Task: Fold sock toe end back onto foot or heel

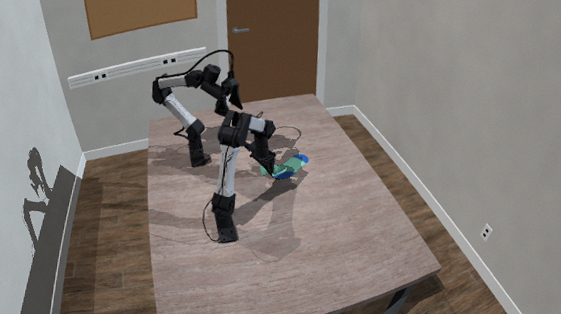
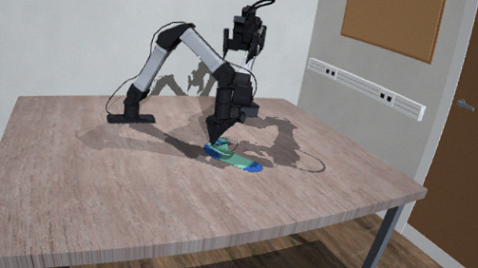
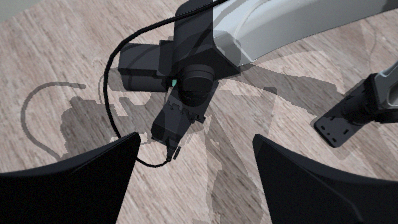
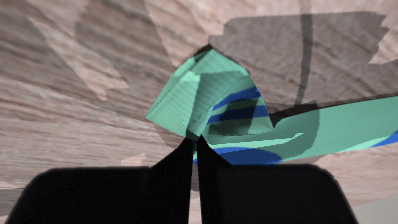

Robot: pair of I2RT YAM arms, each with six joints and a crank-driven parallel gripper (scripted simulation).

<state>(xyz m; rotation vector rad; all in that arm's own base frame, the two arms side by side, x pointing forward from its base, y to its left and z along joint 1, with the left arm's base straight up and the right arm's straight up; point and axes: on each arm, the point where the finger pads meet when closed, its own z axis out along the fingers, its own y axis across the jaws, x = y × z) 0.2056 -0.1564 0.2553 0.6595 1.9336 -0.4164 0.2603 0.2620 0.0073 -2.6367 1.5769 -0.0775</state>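
Note:
A green sock [image 1: 295, 164] [image 2: 240, 159] [image 4: 345, 122] with blue patches lies on the table. Its blue toe [image 1: 302, 158] [image 2: 255, 167] lies flat, pointing away from the arms. The blue heel patch [image 1: 285, 175] [image 4: 245, 155] is beside the right fingertips. The ribbed, striped cuff end [image 4: 210, 65] is puckered and gathered toward them. My right gripper [image 1: 273, 174] [image 2: 212, 143] [image 4: 194, 135] is shut on the sock's cuff side near the heel, low at the table. My left gripper [image 2: 236, 59] [image 3: 196, 136] is open and empty, high above the table. The right arm hides nearly all the sock in the left wrist view.
The right arm's links and looped cable [image 3: 106, 85] stand below and in front of the left gripper. The right arm's base [image 1: 224, 233] [image 3: 332, 132] and the left arm's base [image 1: 197, 157] stand on the table [image 1: 346, 222] [image 2: 114, 191]. Arm shadows cross the table around the sock.

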